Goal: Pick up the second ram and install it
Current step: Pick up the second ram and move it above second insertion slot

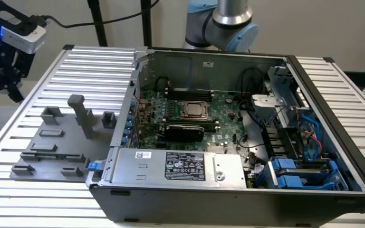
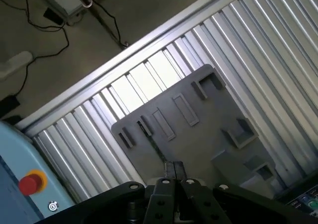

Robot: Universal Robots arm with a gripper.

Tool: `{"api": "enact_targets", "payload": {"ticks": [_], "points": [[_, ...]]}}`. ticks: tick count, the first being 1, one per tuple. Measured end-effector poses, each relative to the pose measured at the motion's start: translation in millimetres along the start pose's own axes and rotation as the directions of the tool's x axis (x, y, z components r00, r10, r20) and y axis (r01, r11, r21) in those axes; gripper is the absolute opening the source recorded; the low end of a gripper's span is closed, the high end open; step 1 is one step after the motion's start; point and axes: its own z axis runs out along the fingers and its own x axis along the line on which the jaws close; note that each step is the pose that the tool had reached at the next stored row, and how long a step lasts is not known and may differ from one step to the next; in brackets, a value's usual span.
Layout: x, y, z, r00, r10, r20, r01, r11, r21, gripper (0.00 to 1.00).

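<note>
Look to the far corner of the bench (image 1: 30,199) on the exterior view's left for the gripper (image 1: 2,81), hanging high above the ribbed top. Beneath it, toward the near edge, note the grey plate (image 1: 43,142) of holder blocks, just beside the open case (image 1: 233,202) with its motherboard (image 1: 217,109).

Through the wrist view, see the gripper (image 2: 175,173) with fingers pressed together and nothing visible between them. Aimed down at the plate (image 2: 198,149).

Hard to place the ram (image 2: 155,144) for certain. Taken here as the thin dark strip standing on edge in the plate's long slot, with no green to confirm it. If so, lying below the gripper, well apart in height, and on the near-edge side of it. Long axis judged to run along that slot, roughly parallel to the bench's near edge, with one end pointing close to the fingertips' line of sight. Appears not yet lifted, and well apart from the motherboard.
</note>
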Motion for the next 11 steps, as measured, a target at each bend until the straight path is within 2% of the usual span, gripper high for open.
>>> {"api": "enact_targets", "payload": {"ticks": [3,6,11], "points": [[0.0,0.0,0.4,0.9985,-0.054,-0.0042,0.054,0.9986,0.0004,0.11],[0.0,0.0,0.7,0.9941,-0.108,-0.0085,0.108,0.9942,0.0003,0.11],[0.0,-0.1,1.3,0.9803,-0.197,-0.0155,0.197,0.9804,0.0,0.11]]}}
